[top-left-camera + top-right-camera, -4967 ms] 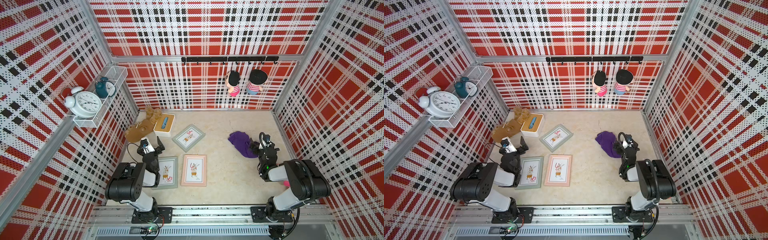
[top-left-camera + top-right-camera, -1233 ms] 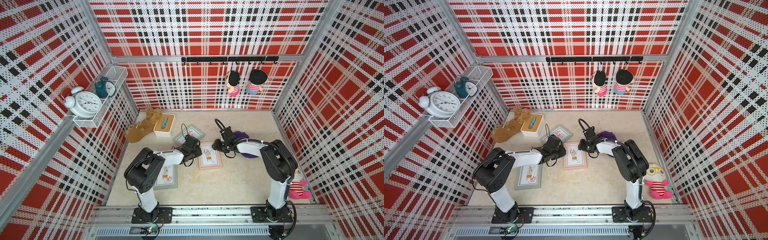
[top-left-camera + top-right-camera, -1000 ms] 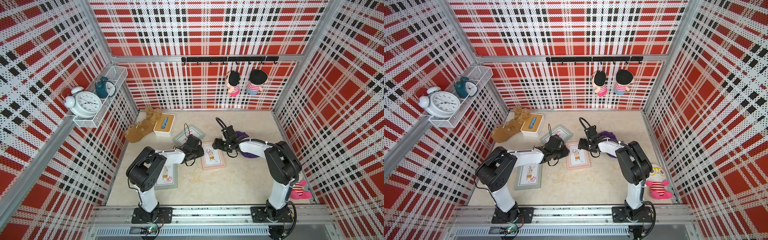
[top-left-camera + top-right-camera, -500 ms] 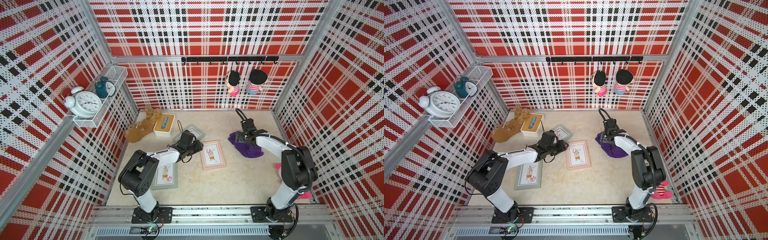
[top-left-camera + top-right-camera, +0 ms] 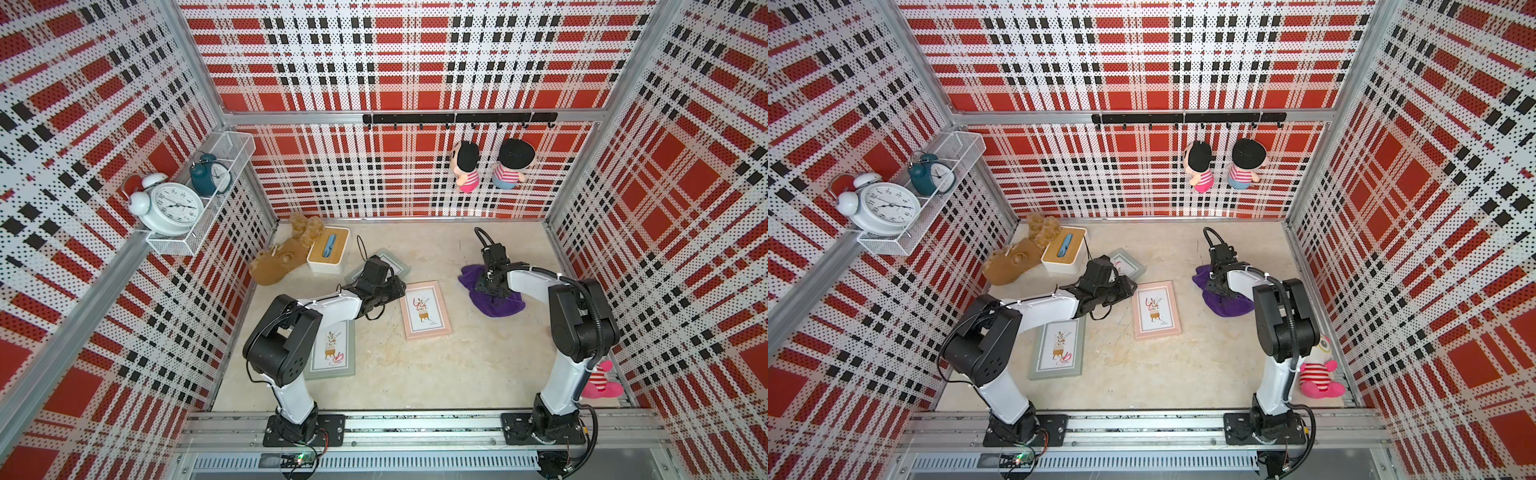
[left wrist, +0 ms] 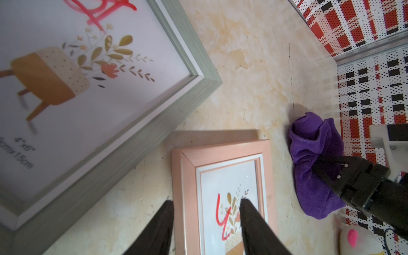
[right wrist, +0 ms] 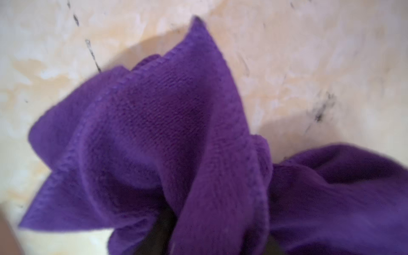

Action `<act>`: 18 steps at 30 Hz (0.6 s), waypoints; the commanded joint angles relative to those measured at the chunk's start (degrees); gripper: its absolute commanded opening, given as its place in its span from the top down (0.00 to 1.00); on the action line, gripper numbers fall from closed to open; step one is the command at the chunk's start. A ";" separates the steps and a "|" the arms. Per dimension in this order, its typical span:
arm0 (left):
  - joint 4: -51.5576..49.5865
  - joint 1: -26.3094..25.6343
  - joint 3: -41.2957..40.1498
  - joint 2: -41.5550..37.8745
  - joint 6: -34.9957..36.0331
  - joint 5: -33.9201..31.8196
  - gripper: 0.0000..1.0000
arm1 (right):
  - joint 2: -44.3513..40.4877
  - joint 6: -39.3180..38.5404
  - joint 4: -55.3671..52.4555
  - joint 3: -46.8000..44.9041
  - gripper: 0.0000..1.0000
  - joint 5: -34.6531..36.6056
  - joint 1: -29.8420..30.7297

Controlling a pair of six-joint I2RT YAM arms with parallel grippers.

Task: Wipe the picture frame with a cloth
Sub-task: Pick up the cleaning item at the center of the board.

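The right pincer (image 5: 489, 287) pinches a fold of the purple cloth (image 5: 503, 307) directly beneath it, likely to lift it, while the half-open left pincer (image 6: 206, 204) straddles the edge of the pink picture frame (image 6: 220, 152), probably to steady it.

soft napped purple cloth (image 7: 154, 123), matt pink wood-grain picture frame (image 6: 220, 152), smooth marbled tabletop (image 6: 254, 77)

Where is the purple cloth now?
In a top view, the cloth lies toward the robot's right, pinched by the right hand, right of the pink frame.
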 commanded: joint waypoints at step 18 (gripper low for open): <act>-0.29 -1.56 2.69 6.79 3.66 -1.51 0.75 | -6.24 1.22 4.11 1.08 1.00 -5.87 13.11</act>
